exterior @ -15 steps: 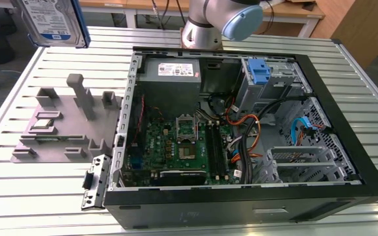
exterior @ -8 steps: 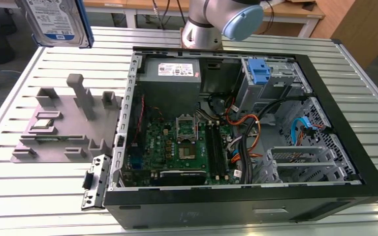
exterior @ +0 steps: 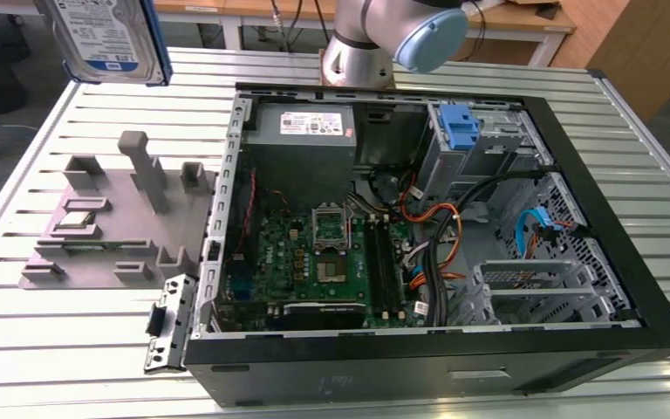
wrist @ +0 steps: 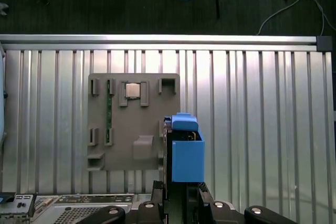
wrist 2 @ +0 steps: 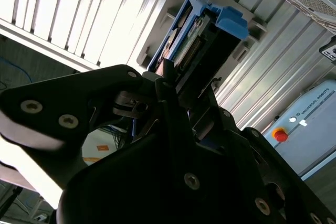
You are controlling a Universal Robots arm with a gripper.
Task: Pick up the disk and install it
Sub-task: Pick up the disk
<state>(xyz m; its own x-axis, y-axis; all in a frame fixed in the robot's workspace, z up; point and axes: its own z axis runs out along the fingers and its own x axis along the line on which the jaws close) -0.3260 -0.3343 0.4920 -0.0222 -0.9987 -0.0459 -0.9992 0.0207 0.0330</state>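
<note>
We find the gripper (wrist: 181, 190) clenched on the disk (exterior: 108, 35), its jaws grasping the drive across its blue carrier. The disk hangs upright, lifted above the slatted table (exterior: 32, 349) at the exterior view's far left. It is near the grey fixture (exterior: 102, 227) and well apart from the open computer case (exterior: 428, 371).

The disk (exterior: 105, 35), silver with a white-and-blue label and a blue carrier bracket, hangs upright above the slatted tabletop (exterior: 79, 349), clamped in the pincer (wrist: 181, 190).
</note>
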